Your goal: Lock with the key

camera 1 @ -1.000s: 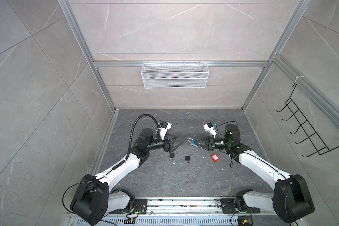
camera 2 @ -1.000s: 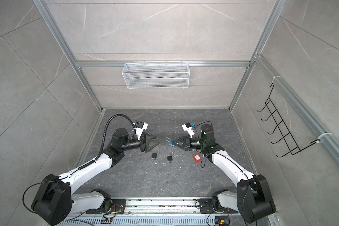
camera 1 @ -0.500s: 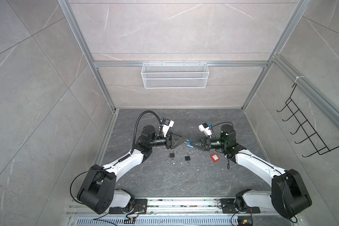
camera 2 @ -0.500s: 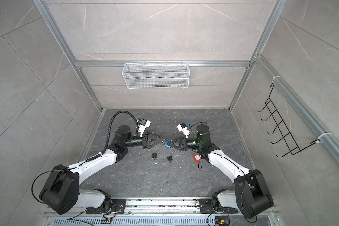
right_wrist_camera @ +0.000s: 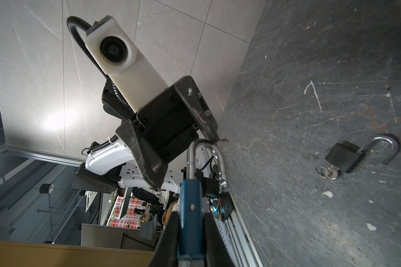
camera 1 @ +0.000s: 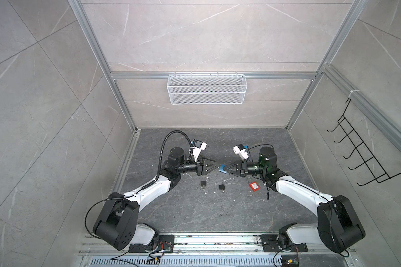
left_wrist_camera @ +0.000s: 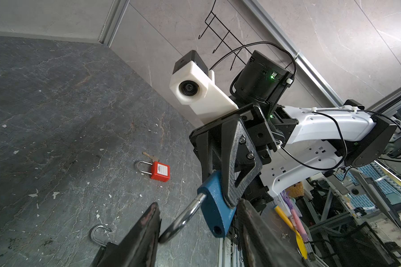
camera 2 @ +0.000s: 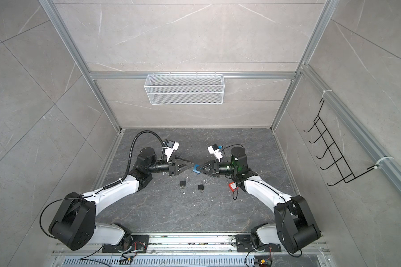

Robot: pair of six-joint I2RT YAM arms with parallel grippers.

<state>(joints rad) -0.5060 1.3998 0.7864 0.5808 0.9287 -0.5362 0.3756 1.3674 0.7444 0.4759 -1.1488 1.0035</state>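
Observation:
My right gripper [right_wrist_camera: 190,215] is shut on the body of a blue padlock [right_wrist_camera: 190,203], held above the floor in both top views [camera 1: 222,170] [camera 2: 196,170]. Its steel shackle [left_wrist_camera: 183,219] is swung open, and the empty hole in the body shows. My left gripper [left_wrist_camera: 197,204] is open and straddles that shackle, with one finger [left_wrist_camera: 148,222] touching it. In a top view the left gripper [camera 1: 217,167] meets the right gripper [camera 1: 225,168] tip to tip. A key [left_wrist_camera: 149,157] lies by a red padlock [left_wrist_camera: 160,171]. I see no key in the blue padlock.
Two black padlocks [camera 1: 203,183] [camera 1: 221,186] lie on the dark floor below the grippers; one [right_wrist_camera: 345,157] has an open shackle and a ringed key in it. The red padlock [camera 1: 254,186] lies by the right arm. A wire basket [camera 1: 206,92] and a hook rack [camera 1: 366,157] hang on the walls.
Both arms have come together at mid-floor. The left gripper's jaws have narrowed from wide open and now stand round the blue padlock's shackle. The right gripper's hold is unchanged.

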